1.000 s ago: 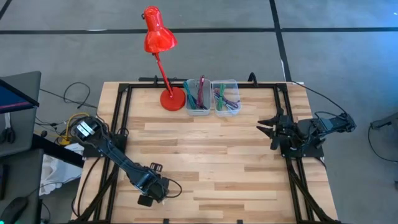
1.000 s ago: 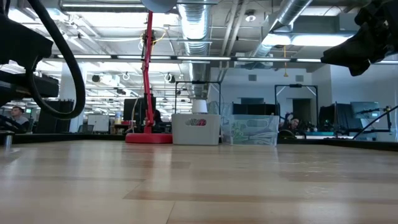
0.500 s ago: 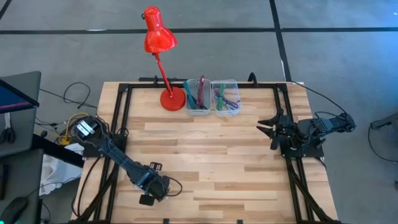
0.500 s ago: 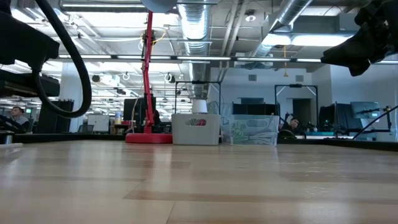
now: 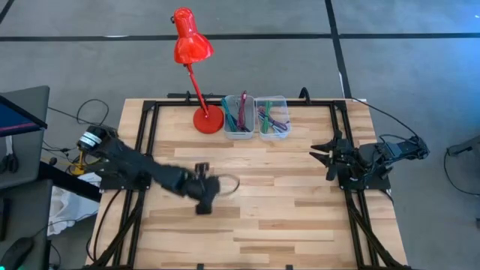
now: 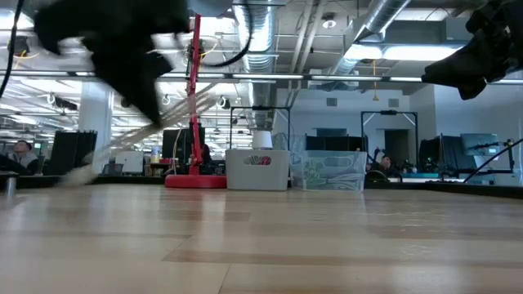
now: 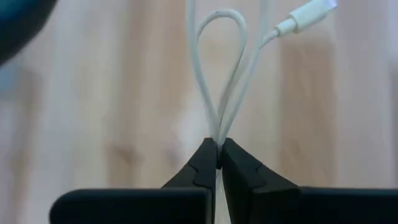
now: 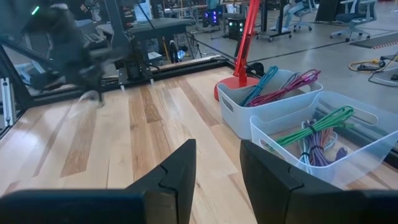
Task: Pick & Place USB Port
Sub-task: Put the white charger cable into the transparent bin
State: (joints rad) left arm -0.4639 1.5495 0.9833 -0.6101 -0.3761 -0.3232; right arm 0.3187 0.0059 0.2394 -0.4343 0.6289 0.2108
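My left gripper [image 7: 219, 146] is shut on a white USB cable [image 7: 217, 74] over the table's left middle; it also shows in the high view [image 5: 214, 185]. The cable's loop and its white plug [image 7: 308, 15] reach out past the fingertips. In the low view this arm [image 6: 122, 49] is a blur above the table. My right gripper [image 5: 319, 154] is open and empty at the table's right side, seen also in its wrist view [image 8: 217, 162]. Two clear bins of coloured cables [image 5: 238, 116] [image 5: 271, 116] stand at the far edge. My left gripper pinches the white cable between its two fingertips where the strands of the loop come together [image 7: 218, 127]; more than one strand lies in the pinch. The loop and the plug end stick out ahead of the fingers over the wood.
A red desk lamp [image 5: 196, 60] stands on its round base [image 5: 208, 120] at the far edge, left of the bins. A black frame [image 5: 150, 127] runs round the table's edges. Bare wood [image 5: 277, 202] lies between the two arms.
My left gripper has swung quickly from the near left part of the table up and toward the far edge and the right, to the left middle, carrying the white cable along. My right arm has kept still.
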